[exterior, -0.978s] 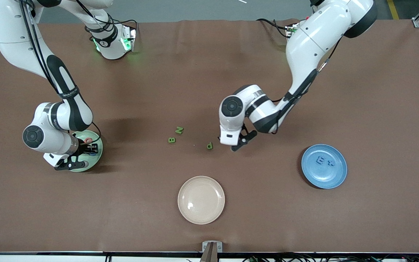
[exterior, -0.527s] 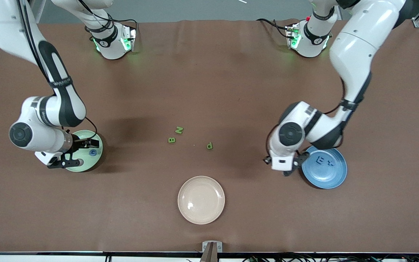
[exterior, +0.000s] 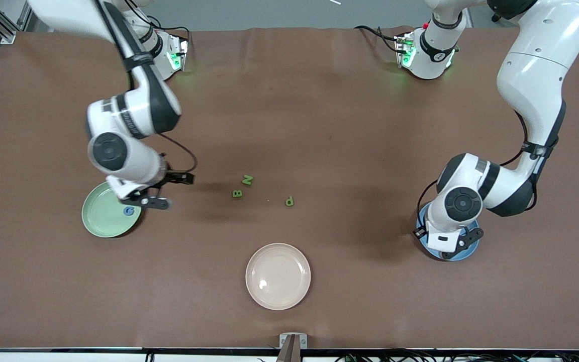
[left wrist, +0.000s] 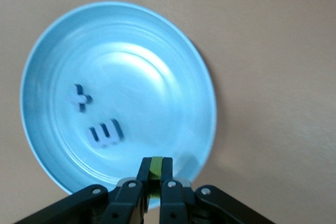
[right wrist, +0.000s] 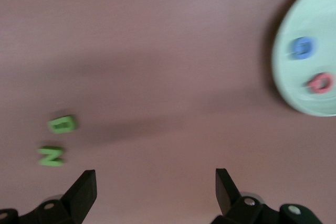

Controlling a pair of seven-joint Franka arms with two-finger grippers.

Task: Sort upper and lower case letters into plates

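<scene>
Two end effectors are mine. My left end effector (left wrist: pixel 152 182) hangs over the blue plate (left wrist: pixel 157 35), pinching a small green letter (left wrist: pixel 155 167); a blue E (left wrist: pixel 105 132) and t (left wrist: pixel 80 97) lie in that plate. My right end effector (right wrist: pixel 152 187) is spread wide over the bench (exterior: pixel 319 100) beside the mint green plate (exterior: pixel 97 221). A green B (exterior: pixel 237 193), N (exterior: pixel 248 179) and p (exterior: pixel 289 201) lie mid-bench.
</scene>
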